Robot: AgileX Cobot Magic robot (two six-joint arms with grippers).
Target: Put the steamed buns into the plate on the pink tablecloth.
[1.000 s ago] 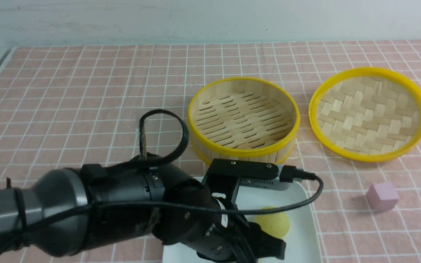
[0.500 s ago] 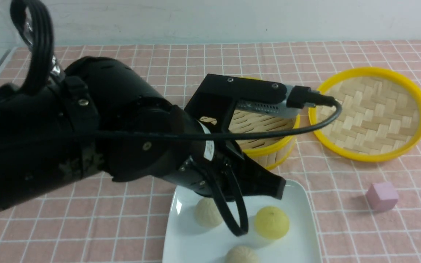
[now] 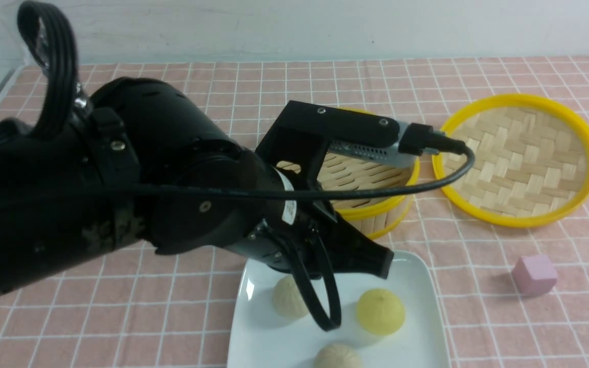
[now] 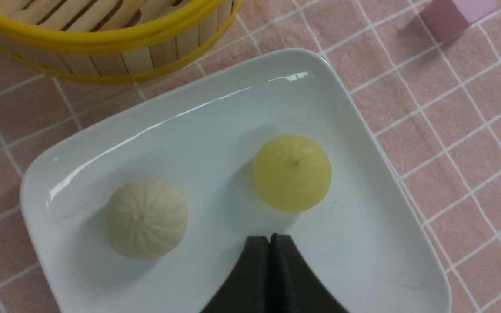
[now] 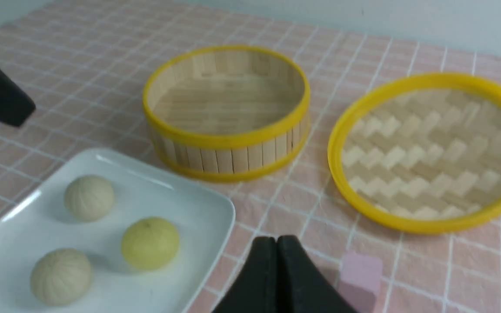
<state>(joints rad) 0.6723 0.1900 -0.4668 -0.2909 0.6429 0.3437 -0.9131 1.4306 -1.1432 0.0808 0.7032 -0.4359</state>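
Three steamed buns lie in the white plate (image 3: 420, 327) on the pink tablecloth (image 3: 172, 92): a beige one (image 3: 287, 299), a yellow one (image 3: 380, 311) and a second beige one (image 3: 338, 357) at the front edge. My left gripper (image 3: 384, 263) hangs well above the plate's far side, shut and empty. In the left wrist view its closed tips (image 4: 269, 238) sit between the beige bun (image 4: 146, 219) and the yellow bun (image 4: 292, 173). My right gripper (image 5: 276, 240) is shut with nothing in it, off to the plate's right; the front view does not show it.
An empty yellow-rimmed bamboo steamer (image 3: 371, 184) stands just beyond the plate, partly behind my left wrist. Its woven lid (image 3: 517, 158) lies to the right. A small pink cube (image 3: 535, 275) rests on the cloth right of the plate.
My left arm has risen off the plate and drawn back a little, uncovering the two beige buns. In the last half second it has barely moved.
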